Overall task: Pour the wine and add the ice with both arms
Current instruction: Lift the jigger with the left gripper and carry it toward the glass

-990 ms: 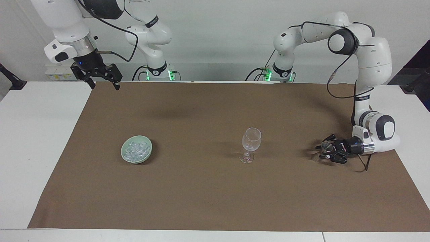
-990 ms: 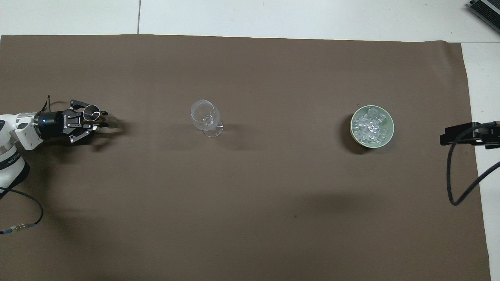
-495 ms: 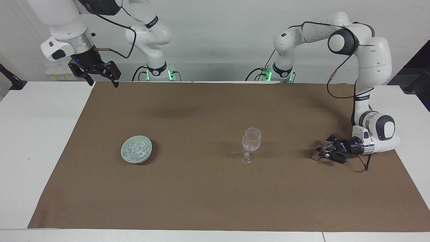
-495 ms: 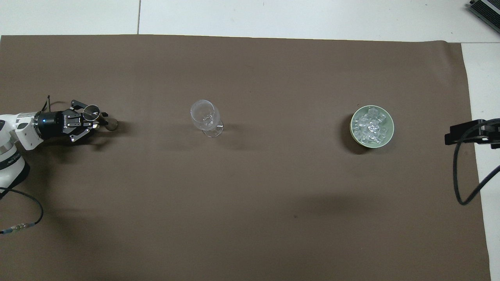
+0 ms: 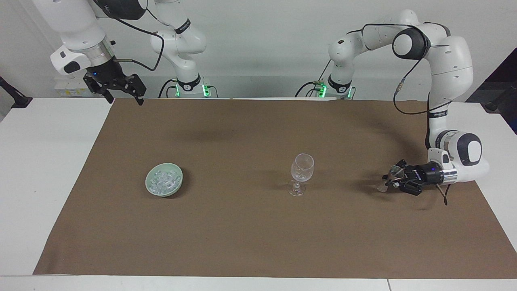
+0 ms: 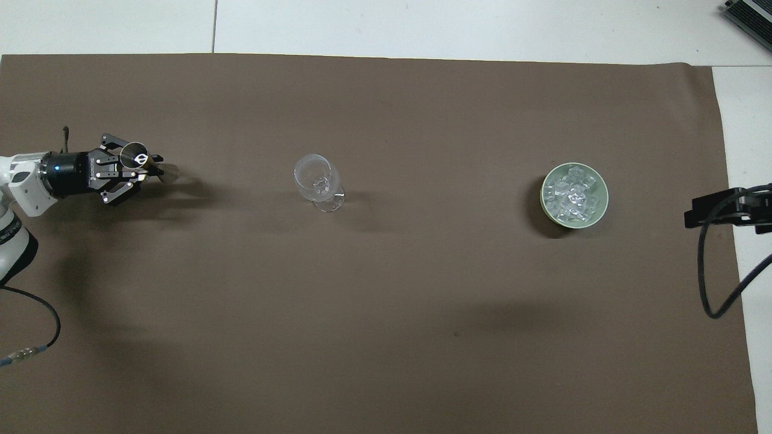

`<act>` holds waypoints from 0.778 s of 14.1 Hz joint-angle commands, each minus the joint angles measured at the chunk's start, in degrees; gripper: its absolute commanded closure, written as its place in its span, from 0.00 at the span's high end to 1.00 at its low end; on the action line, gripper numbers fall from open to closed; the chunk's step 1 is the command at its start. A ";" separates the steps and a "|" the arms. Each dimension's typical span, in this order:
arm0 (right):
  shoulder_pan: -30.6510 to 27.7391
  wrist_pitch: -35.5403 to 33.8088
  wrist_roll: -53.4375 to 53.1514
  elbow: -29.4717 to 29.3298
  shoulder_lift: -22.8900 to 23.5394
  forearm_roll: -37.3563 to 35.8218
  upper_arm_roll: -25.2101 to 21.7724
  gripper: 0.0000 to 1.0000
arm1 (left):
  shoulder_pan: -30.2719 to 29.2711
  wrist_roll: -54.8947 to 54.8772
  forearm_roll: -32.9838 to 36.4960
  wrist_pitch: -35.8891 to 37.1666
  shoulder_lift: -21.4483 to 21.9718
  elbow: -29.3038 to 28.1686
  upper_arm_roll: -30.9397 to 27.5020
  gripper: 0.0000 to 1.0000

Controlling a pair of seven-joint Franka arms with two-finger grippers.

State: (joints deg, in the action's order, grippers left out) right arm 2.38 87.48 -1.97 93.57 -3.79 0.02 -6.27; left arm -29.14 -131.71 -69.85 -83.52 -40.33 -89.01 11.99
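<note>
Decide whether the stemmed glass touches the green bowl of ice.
Apart. The overhead view shows the stemmed glass and the green bowl separated by a wide stretch of bare brown mat.

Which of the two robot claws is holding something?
The left gripper, low over the brown mat, is shut on a small metal cup; the right gripper hangs open and empty.

mat [image 5: 242, 226]: brown | bowl [image 5: 150, 189]: pale green | ice [image 5: 163, 180]: clear | arms [image 5: 448, 52]: white
</note>
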 commanded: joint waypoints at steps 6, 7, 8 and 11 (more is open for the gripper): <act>-0.27 3.75 1.27 3.46 -1.31 0.86 0.03 1.00 | 11.11 5.24 -1.95 -3.92 7.62 -0.73 -1.00 0.06; -0.36 3.83 1.27 3.55 -1.31 0.86 0.03 1.00 | 13.12 5.24 -2.82 -4.10 7.80 -0.73 -1.09 0.05; -0.27 3.83 1.27 3.64 -1.31 0.86 0.11 1.00 | 14.36 5.24 -3.44 -4.28 8.33 -1.25 -1.09 0.05; -0.27 3.75 1.27 3.81 -1.31 0.95 0.03 1.00 | 17.62 5.15 -3.54 -5.85 9.30 -1.87 -1.27 0.05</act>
State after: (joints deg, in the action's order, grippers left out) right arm 2.38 90.05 -1.97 95.52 -3.81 0.02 -6.24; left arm -13.47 -127.09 -72.04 -87.72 -33.15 -88.95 11.90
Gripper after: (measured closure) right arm 0.000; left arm 0.780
